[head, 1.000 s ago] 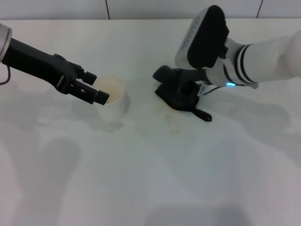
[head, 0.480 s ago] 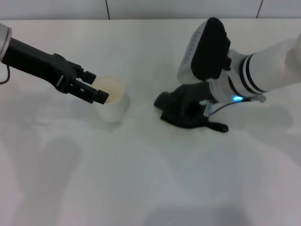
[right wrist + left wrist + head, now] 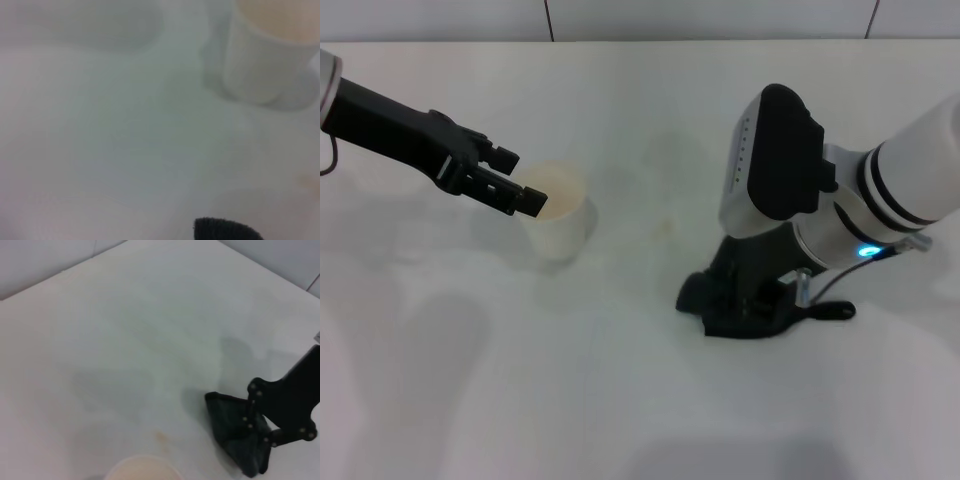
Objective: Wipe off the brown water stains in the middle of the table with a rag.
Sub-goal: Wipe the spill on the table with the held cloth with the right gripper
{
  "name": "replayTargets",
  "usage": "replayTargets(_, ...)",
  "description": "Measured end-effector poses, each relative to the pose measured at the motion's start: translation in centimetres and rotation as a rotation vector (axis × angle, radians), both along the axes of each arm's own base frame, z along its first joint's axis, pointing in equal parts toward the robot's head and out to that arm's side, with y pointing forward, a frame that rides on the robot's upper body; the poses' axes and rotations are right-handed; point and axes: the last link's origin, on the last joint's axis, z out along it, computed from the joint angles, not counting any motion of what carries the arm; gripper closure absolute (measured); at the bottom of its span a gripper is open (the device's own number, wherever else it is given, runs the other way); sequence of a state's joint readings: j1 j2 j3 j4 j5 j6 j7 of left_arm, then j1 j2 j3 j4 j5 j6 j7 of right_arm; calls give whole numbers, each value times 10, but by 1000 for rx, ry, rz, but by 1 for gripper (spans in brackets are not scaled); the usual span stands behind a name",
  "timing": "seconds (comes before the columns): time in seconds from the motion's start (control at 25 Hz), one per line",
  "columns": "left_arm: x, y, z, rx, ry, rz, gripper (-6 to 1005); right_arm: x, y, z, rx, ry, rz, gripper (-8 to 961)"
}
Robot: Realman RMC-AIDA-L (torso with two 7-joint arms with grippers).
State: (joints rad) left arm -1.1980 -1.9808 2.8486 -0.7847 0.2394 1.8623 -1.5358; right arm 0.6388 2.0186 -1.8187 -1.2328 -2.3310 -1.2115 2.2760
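Observation:
My right gripper (image 3: 762,300) is shut on the dark rag (image 3: 735,312) and presses it flat on the white table (image 3: 620,400), right of centre and near the front. The rag also shows in the left wrist view (image 3: 237,432) and as a dark edge in the right wrist view (image 3: 225,231). Only a faint orange-brown trace of the stain (image 3: 665,228) shows, behind and left of the rag. It also shows in the left wrist view (image 3: 161,436). My left gripper (image 3: 520,192) hovers at the rim of a white cup (image 3: 560,215).
The white cup, with a brownish tint inside, stands left of centre, close to the stain trace. It also shows in the right wrist view (image 3: 270,55). A tiled wall (image 3: 620,18) runs along the table's far edge.
My right gripper has dragged the rag toward the front and right, across the stain spot. The T-shaped smear seen earlier is now only a faint trace. The left arm has barely moved.

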Motion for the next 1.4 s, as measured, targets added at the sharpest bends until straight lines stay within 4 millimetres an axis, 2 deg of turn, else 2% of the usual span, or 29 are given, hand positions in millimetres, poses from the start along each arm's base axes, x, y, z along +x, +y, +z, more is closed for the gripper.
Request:
replayTargets(0.16,1,1,-1,1,1,-6,104,-1,1,0,5,1,4,854)
replayTargets(0.36,2,3,-1,5,4,-8,105,-10,12,-4,95,68,48,854)
replayTargets(0.68,3,3,-2,3,5,-11,105,-17,27,-28,254,139,201,854)
replayTargets(1.04,3,3,-2,3,4,-12,105,-6,45,-32,418,184,268,854)
replayTargets(1.4,3,3,-2,3,4,-11,104,2,43,-34,442,190,271,853)
